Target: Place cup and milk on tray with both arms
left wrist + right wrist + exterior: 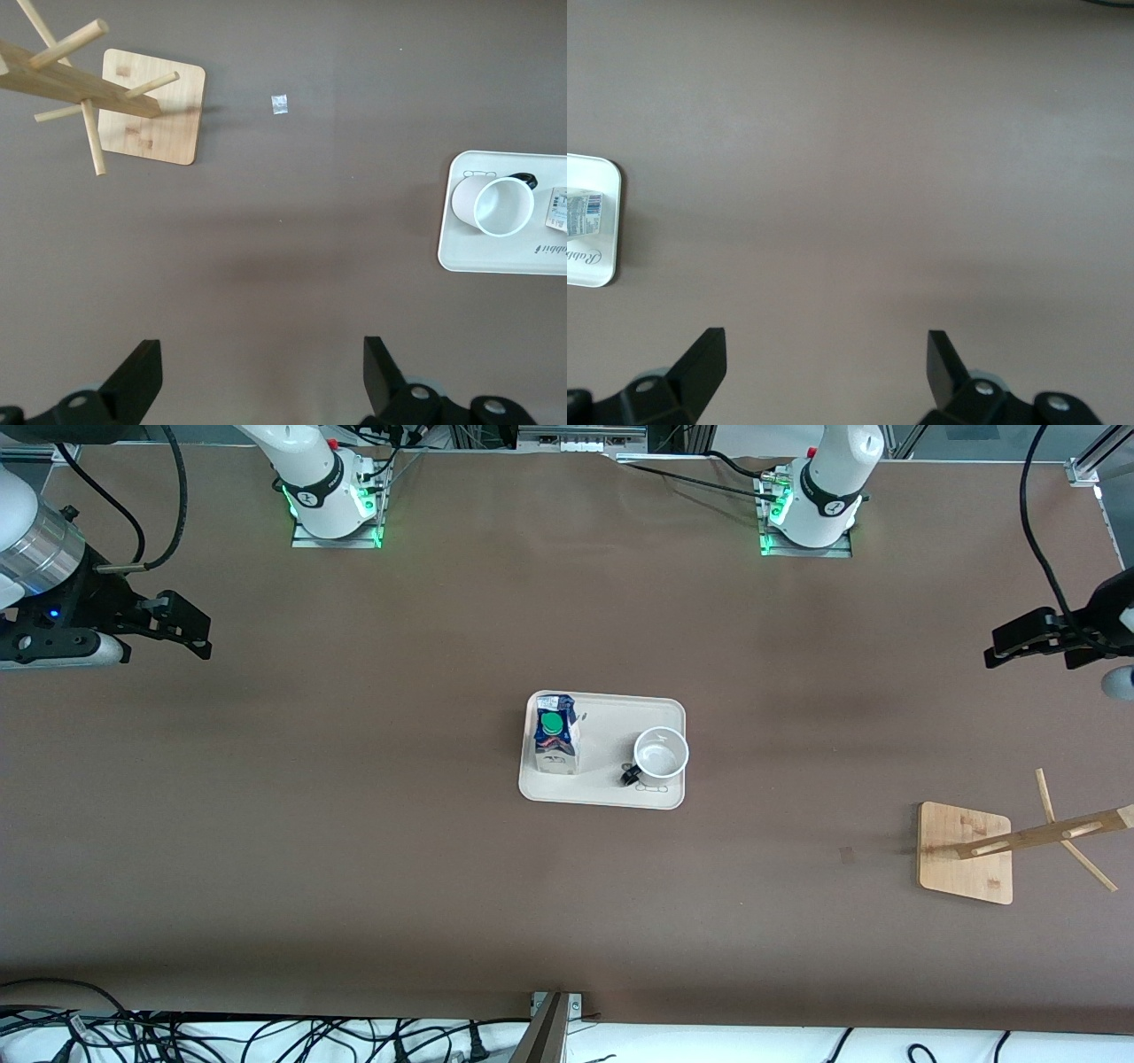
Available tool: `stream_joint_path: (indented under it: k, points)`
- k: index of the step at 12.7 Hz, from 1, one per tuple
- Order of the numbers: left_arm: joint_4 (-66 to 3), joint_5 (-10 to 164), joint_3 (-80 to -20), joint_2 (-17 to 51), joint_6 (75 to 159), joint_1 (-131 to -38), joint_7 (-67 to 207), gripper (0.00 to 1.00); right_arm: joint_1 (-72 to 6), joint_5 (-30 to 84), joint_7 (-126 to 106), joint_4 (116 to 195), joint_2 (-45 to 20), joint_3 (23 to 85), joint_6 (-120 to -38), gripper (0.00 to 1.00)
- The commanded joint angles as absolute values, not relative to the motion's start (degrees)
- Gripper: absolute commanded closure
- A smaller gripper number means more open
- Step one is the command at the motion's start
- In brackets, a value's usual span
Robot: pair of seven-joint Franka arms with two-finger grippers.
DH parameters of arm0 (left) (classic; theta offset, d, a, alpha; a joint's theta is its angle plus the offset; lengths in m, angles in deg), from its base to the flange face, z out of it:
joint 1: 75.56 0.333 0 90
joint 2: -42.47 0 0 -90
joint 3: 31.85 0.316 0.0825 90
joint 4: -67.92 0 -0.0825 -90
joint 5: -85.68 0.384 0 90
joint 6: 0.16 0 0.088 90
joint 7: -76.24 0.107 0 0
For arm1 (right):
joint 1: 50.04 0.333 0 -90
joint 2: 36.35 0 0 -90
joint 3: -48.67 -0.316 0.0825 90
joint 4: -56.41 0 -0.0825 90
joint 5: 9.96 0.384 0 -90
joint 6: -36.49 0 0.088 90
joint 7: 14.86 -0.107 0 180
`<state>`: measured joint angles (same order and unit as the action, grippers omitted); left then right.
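The cream-white tray (607, 717) lies in the middle of the table. On it the blue and white milk (556, 742) carton with a green cap stands upright toward the right arm's end. The white cup (661, 753) stands upright on the tray toward the left arm's end, its black handle pointing toward the front camera. My left gripper (997, 651) hangs open over bare table at the left arm's end, far from the tray. My right gripper (199, 631) hangs open over bare table at the right arm's end. In the wrist views both grippers, left (263, 367) and right (826, 363), hold nothing.
A bamboo rack with pegs (1045, 834) stands on its square base (964, 855) toward the left arm's end, nearer the front camera than the tray. A small scrap (847, 855) lies on the brown table beside it. Cables run along the table's near edge.
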<state>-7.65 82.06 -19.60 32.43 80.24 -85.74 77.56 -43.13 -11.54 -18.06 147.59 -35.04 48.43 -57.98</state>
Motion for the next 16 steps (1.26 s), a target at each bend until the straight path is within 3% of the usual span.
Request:
stream_joint_path:
  k: [1,5,16]
  points:
    - [-9.1,82.2,-18.0,34.1,82.4,-87.0,77.9,0.0,-44.1,-11.7,-17.8,146.3,-34.5,47.7,-57.4,0.0]
    - [-10.4,82.2,-18.0,34.6,86.9,-86.9,77.6,0.0,-44.1,-11.7,-17.8,146.3,-34.5,47.6,-57.5,0.0]
    - [-9.7,84.5,-17.8,34.1,85.3,-86.4,77.7,0.0,-44.1,-11.7,-17.8,146.3,-34.5,47.6,-57.6,0.0]
